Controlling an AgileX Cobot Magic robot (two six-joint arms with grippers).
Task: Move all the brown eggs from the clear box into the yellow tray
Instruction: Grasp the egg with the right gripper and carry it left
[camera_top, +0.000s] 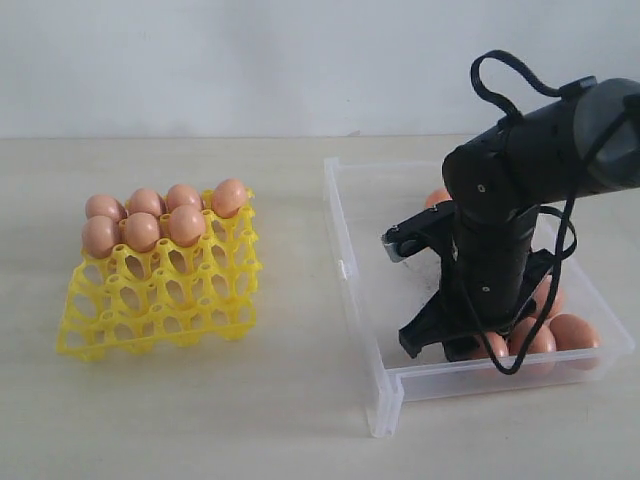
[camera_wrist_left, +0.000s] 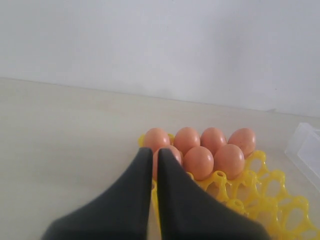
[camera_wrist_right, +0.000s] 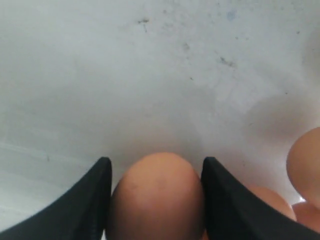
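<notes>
The yellow tray (camera_top: 160, 300) lies on the left of the table with several brown eggs (camera_top: 145, 225) in its far rows. The clear box (camera_top: 345, 270) lies on the right. My right gripper (camera_wrist_right: 156, 165) reaches down into the box, and both fingers press the sides of one brown egg (camera_wrist_right: 155, 200) on the scuffed box floor (camera_wrist_right: 150, 75). In the exterior view the right arm (camera_top: 500, 230) partly hides that egg. More eggs (camera_top: 572, 333) lie in the box's near right corner. My left gripper (camera_wrist_left: 154, 152) hovers shut and empty well away from the tray's eggs (camera_wrist_left: 199, 161).
One more egg (camera_top: 437, 197) shows behind the right arm near the far side of the box. Other eggs (camera_wrist_right: 306, 160) lie close beside the held one. The near rows of the yellow tray (camera_wrist_left: 260, 195) are open cups. A corner of the clear box (camera_wrist_left: 305, 150) shows in the left wrist view.
</notes>
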